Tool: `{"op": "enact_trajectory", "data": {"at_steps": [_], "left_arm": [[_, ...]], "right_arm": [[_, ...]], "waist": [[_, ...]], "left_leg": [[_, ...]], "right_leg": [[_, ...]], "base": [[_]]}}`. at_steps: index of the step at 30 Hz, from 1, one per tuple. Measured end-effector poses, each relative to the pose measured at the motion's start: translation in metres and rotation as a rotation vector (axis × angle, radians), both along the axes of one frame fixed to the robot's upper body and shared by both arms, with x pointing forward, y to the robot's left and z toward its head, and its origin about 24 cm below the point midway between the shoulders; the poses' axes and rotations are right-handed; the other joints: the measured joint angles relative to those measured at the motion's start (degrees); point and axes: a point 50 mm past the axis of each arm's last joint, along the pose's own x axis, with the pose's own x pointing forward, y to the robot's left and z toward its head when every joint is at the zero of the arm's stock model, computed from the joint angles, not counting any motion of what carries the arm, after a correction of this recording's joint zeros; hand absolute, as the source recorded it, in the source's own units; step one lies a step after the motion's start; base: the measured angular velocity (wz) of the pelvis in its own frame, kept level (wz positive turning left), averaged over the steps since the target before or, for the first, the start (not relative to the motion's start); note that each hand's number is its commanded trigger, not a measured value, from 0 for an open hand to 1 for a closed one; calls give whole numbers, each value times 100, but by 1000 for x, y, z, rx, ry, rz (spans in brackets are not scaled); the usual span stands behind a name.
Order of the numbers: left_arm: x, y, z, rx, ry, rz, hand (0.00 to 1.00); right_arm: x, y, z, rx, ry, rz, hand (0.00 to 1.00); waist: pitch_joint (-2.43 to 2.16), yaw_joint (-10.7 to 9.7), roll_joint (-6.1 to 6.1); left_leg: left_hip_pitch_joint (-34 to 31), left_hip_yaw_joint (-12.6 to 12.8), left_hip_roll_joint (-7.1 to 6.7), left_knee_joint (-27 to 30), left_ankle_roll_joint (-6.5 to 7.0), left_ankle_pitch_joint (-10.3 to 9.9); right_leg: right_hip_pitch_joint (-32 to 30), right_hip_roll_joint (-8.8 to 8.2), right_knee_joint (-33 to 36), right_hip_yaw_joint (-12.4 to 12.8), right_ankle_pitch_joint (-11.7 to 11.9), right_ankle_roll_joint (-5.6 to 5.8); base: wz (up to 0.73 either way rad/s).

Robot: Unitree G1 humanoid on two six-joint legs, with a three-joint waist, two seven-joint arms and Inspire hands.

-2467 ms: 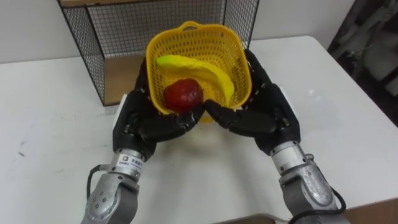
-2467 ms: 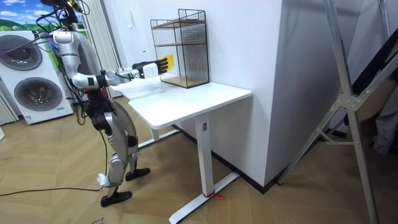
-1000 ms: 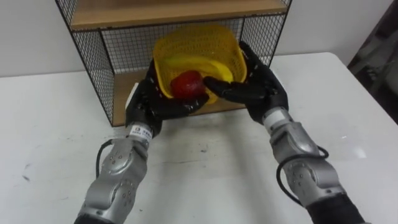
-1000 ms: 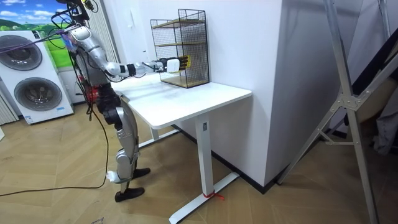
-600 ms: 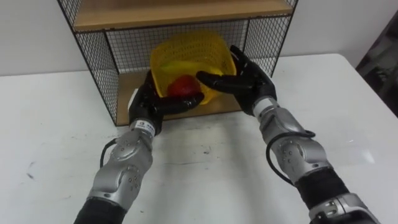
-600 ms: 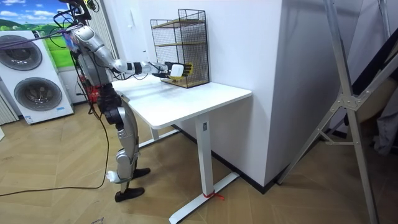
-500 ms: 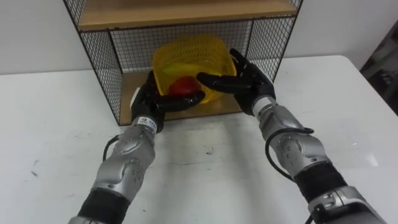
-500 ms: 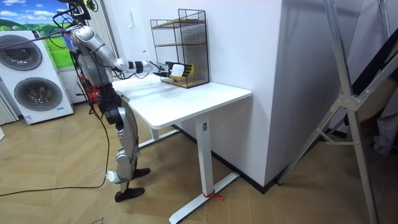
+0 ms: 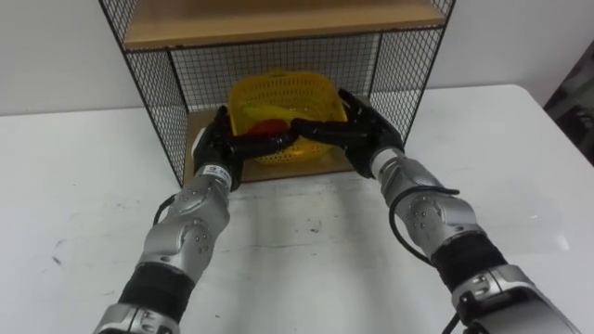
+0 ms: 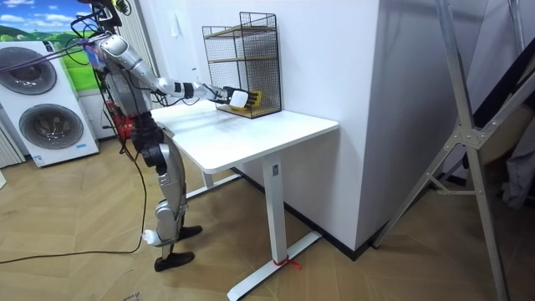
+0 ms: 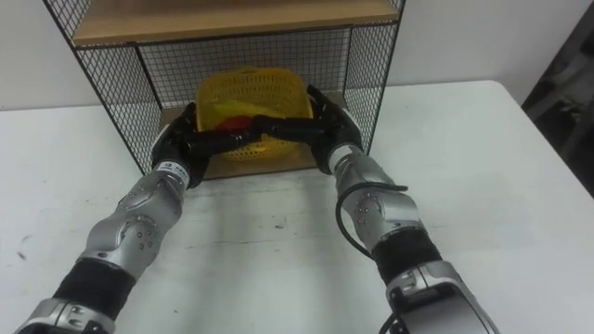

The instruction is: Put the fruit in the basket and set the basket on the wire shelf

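Observation:
A yellow mesh basket (image 9: 278, 96) sits inside the lower compartment of the black wire shelf (image 9: 154, 93), on or just above its wooden bottom board. A red fruit (image 9: 267, 127) lies in it. My left hand (image 9: 225, 144) holds the basket's left side and my right hand (image 9: 360, 134) its right side. Their fingers wrap across the basket's front and nearly meet there. In the room view I stand at the table's end on the room view's left. Both arms are stretched out to the shelf (image 10: 247, 63), with the basket (image 10: 250, 99) at its foot.
The shelf stands at the back of a white table (image 9: 306, 241) and has a wooden upper board (image 9: 278, 20) above the basket. Mesh walls close the compartment's sides and back. Washing machines (image 10: 46, 117) stand behind me, and a metal frame (image 10: 468, 125) is at the room view's right.
Both hands have carried the basket forward from above the table into the shelf's lower compartment. My arms have stretched out, and I have moved closer to the table.

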Motion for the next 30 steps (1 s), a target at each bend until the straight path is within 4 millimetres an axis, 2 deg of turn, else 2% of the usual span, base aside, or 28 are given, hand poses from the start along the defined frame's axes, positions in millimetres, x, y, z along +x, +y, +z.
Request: {"op": "enact_trajectory", "data": {"at_steps": [5,9,17,19,20,23,30], "left_arm": [[0,4,0,4,11,4,0],[1,6,2,0,9,15,0],[5,20,18,35,-66,71,0],[5,23,24,50,-85,86,0],[5,25,26,58,-97,91,0],[2,29,32,67,-125,106,0],[-13,32,44,65,-205,116,0]], "right_arm": [[1,-4,1,37,4,-26,0],[2,-9,3,83,4,-57,0],[5,-15,13,8,-56,-74,0],[3,-16,19,8,-93,-84,0],[-1,-18,21,-7,-116,-87,0],[-9,-27,21,-51,-141,-105,0],[-21,-31,19,-81,-160,-117,0]], "waist": [[-8,-15,17],[-41,-19,51],[-61,-35,46],[-83,-24,44],[-117,-14,27],[-141,14,37],[-151,-31,28]], "left_leg": [[0,-46,-12,3,-1,0],[8,-46,-18,0,-1,0],[67,-47,-14,-8,-5,3],[83,-50,-20,-38,-10,9],[125,-47,-29,-96,-7,35],[289,-41,-55,-195,3,64],[472,-20,-77,-354,9,136]], "right_leg": [[44,28,-14,-64,0,0],[47,22,-15,-81,0,0],[99,-2,-20,-87,0,0],[99,-9,-20,-89,0,1],[112,-20,-20,-88,0,1],[195,-49,-22,-86,-1,2],[316,-71,-25,-52,-2,5]], "base": [[7],[0],[0],[0],[0],[0],[-2]]}}
